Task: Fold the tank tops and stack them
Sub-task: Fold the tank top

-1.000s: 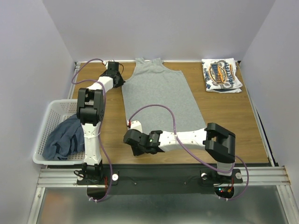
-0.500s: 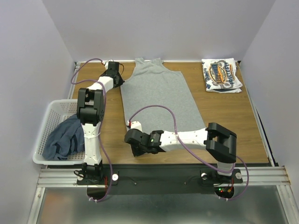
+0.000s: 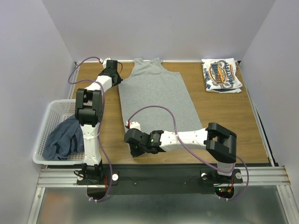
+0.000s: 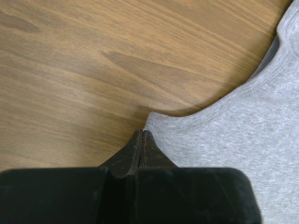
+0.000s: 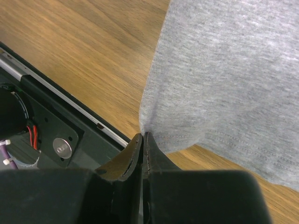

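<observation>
— Item one: what do we log?
— The grey tank top (image 3: 156,95), spread flat on the worktop (image 3: 229,116), neck toward the far edge.
— And the hands?
— We record the left hand (image 4: 141,133) with its fingers pinched together on the far-left armhole corner. The right hand (image 5: 142,136) is clamped on the near-left hem corner, where the cloth is drawn up slightly.
— Other stock?
— We list a white printed tank top (image 3: 222,74), folded, at the far-right corner of the worktop. A dark blue tank top (image 3: 63,137) lies crumpled in the basket (image 3: 46,119) at the left edge.
</observation>
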Motion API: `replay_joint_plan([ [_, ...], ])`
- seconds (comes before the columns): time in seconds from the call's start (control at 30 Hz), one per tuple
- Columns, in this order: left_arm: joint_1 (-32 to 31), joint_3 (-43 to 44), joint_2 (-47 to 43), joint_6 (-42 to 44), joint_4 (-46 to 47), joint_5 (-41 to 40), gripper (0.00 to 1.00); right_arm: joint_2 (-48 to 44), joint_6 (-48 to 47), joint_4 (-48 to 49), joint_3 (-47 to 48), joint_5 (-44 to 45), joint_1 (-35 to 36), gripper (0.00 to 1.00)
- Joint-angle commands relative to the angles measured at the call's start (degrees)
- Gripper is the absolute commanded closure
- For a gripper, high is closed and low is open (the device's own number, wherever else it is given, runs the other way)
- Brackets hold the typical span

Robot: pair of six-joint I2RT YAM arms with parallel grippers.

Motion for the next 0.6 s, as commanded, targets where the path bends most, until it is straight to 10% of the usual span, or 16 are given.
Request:
replay_joint_plan([
  [0.0, 0.9, -0.7, -5.2, 0.0, 0.9, -2.1, 1.0, -2.0, -0.4, 2.3, 1.3, -1.7, 0.2, 0.94],
  [0.57, 3.1, -2.2, -8.3, -0.5, -0.5, -4.2, 1.0, -1.6, -0.5, 6.1, 1.1, -8.2, 0.1, 0.95],
])
